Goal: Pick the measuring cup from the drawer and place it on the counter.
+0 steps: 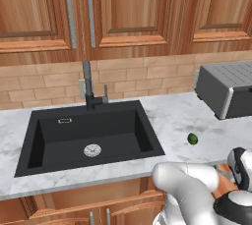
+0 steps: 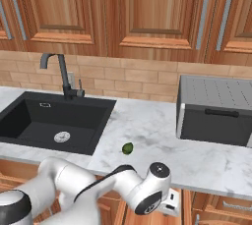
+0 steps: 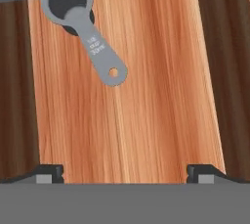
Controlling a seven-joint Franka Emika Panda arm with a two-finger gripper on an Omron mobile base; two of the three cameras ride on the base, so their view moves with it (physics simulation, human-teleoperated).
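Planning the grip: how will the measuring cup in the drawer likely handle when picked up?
The measuring cup looks metallic, so probably stiff and slick. Its flat handle lies on the drawer floor, likely hard to pinch. The bowl end probably outweighs the handle, so it may tilt.
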